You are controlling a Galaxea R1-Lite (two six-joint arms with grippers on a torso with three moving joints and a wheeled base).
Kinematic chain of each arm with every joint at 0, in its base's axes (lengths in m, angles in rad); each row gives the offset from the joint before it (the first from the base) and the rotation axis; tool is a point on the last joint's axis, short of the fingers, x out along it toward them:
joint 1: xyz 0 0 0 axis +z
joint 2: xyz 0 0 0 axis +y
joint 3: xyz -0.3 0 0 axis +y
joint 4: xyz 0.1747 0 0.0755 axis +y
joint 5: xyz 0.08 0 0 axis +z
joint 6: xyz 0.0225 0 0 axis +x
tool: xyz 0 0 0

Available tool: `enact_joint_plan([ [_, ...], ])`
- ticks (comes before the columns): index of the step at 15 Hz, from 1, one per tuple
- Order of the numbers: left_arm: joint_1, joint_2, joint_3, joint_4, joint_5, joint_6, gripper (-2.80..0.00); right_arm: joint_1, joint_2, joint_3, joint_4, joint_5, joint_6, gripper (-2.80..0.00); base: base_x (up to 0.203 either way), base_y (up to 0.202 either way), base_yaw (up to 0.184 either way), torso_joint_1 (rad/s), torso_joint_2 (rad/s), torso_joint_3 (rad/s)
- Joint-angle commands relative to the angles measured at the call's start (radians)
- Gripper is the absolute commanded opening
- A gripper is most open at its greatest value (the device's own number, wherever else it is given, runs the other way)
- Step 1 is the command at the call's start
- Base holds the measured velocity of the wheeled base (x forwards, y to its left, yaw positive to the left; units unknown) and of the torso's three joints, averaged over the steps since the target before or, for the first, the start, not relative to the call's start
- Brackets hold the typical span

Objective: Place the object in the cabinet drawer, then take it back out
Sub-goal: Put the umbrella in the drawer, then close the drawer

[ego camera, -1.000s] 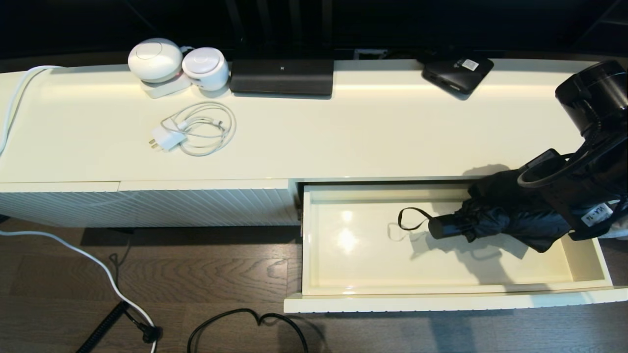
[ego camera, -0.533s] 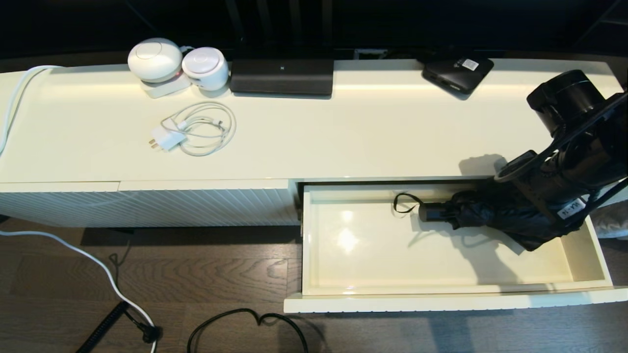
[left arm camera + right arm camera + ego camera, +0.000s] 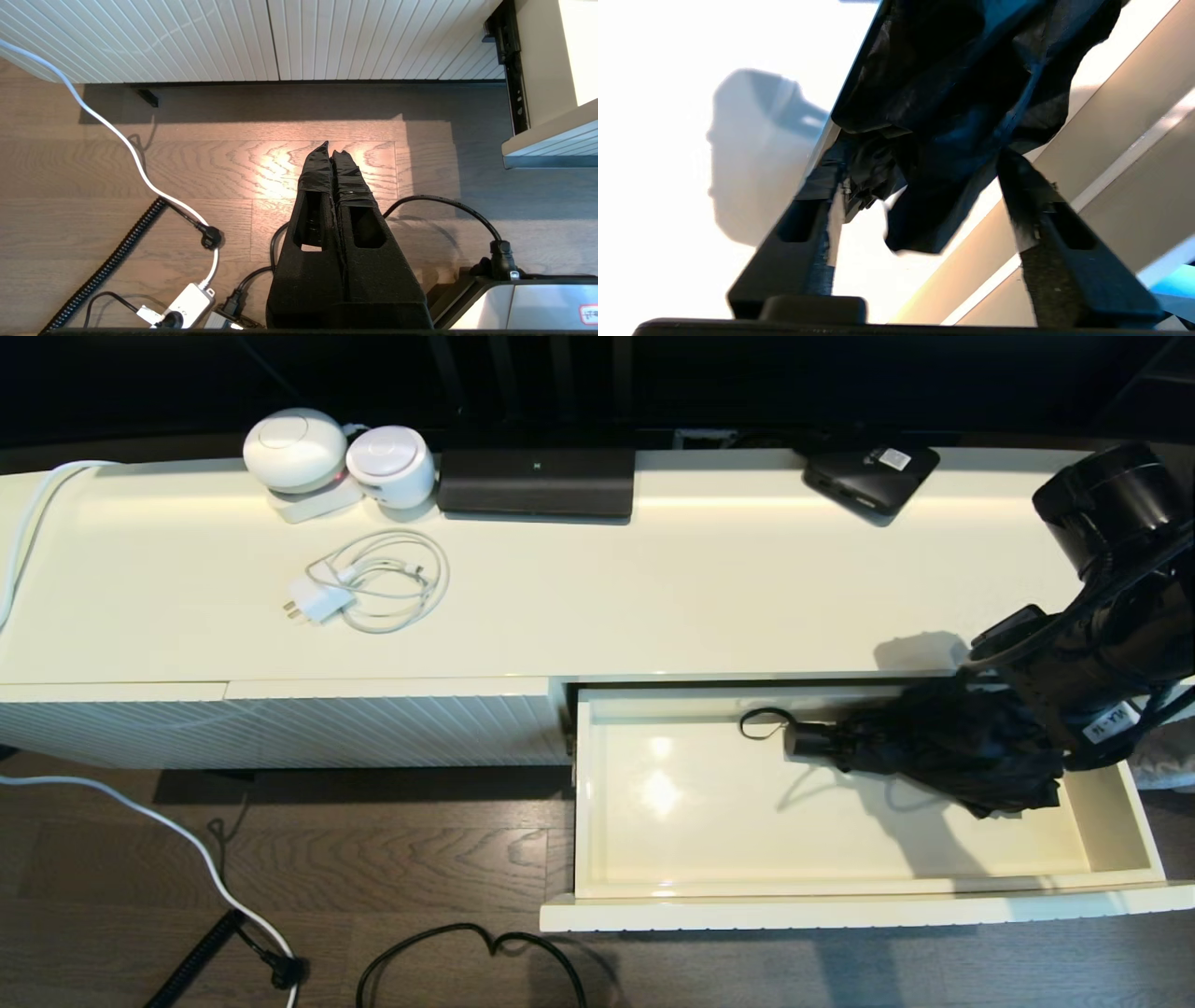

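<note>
The cabinet drawer [image 3: 840, 910] stands pulled out, its glossy cream interior lit. The black folding umbrella [image 3: 943, 747] lies inside along the back wall at the right, its handle [image 3: 808, 739] and wrist loop [image 3: 761, 721] pointing left. My right gripper [image 3: 1032, 723] hovers over the umbrella's right end. In the right wrist view its fingers [image 3: 1017, 186] are spread wide on either side of the loose fabric [image 3: 952, 93], so the right gripper [image 3: 920, 172] is open. My left gripper [image 3: 331, 151] hangs shut and empty over the wooden floor, left of the drawer's corner [image 3: 551, 140].
On the cabinet top [image 3: 653, 607] sit two white round devices [image 3: 336, 457], a coiled white charger [image 3: 373, 583], a black box [image 3: 537, 481] and a flat black box with a white label [image 3: 868, 471]. Cables [image 3: 467, 952] lie on the floor in front.
The umbrella went down and back into the drawer and now rests against its back wall. The right gripper's fingers have spread and the arm has drawn slightly back to the right.
</note>
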Motion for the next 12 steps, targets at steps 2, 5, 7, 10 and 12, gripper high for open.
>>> enact_joint_plan([
  [2, 0.001, 0.0, 0.0, 0.0, 0.0, 0.0, -2.8, 0.009, -0.08, 0.023, 0.014, -0.016, 0.004, 0.0, 0.0, 0.0, 0.0, 0.0, 0.0, 0.0],
  [5, 0.001, 0.0, 0.001, 0.0, 0.0, 0.0, -2.8, 0.01, -0.123, 0.028, 0.091, -0.035, -0.005, 0.0, 0.0, 0.0, 0.0, 0.0, 0.0, 0.0],
  [7, 0.001, 0.0, 0.0, 0.0, 0.0, 0.0, -2.8, 0.011, -0.16, 0.024, 0.135, -0.054, -0.006, 0.0, 0.0, 0.0, 0.0, 0.0, 0.0, 0.0],
  [10, 0.001, 0.0, 0.0, 0.0, 0.0, 0.0, -2.8, 0.012, -0.23, 0.026, 0.155, -0.114, -0.084, 0.0, 0.0, 0.0, 0.0, 0.0, 0.0, 0.0],
  [12, 0.001, 0.0, 0.0, 0.0, 0.0, 0.0, -2.8, 0.024, -0.28, 0.04, 0.167, -0.137, -0.142, -2.8, 0.0, 0.0, 0.0, 0.0, 0.0, 0.0],
])
